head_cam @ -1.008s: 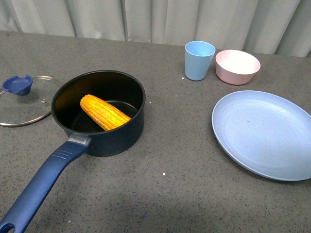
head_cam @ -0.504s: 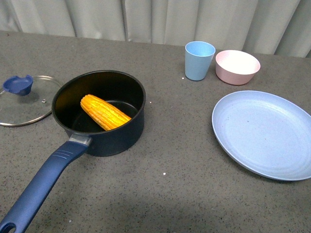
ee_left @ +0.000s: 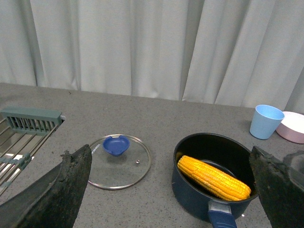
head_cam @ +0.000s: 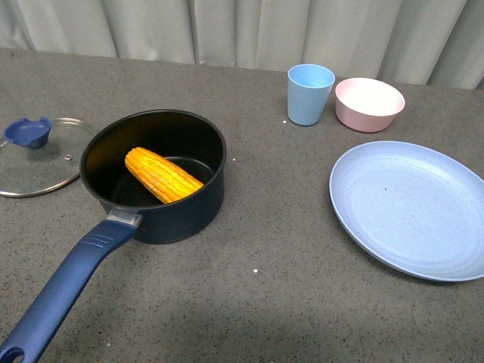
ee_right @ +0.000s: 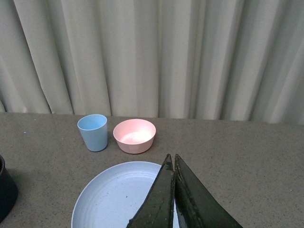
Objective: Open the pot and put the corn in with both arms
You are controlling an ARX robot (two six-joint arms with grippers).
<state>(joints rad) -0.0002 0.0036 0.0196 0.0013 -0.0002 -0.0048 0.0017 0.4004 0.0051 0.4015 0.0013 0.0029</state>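
A: How many things?
B: One corn [head_cam: 162,175] lies inside one pot [head_cam: 157,175]; one lid [head_cam: 39,156] rests beside it on the surface [head_cam: 265,249]. One cup [head_cam: 309,94], bowl [head_cam: 369,103], plate [head_cam: 412,208].
A: Pincers?
B: Left pincer [ee_left: 166,190] released; right pincer [ee_right: 174,199] clenched, empty.

Corn [head_cam: 163,175] lies inside open pot [head_cam: 155,175], lid [head_cam: 38,155] beside.

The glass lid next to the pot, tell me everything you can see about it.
The lid is a round pane of clear glass with a thin steel rim and a blue knob. A small metal dot, likely a vent, sits in the glass. It lies flat on the grey table, knob upward, off the pot and to the left of it in the front view. Its rim does not touch the pot wall. Nothing holds it.
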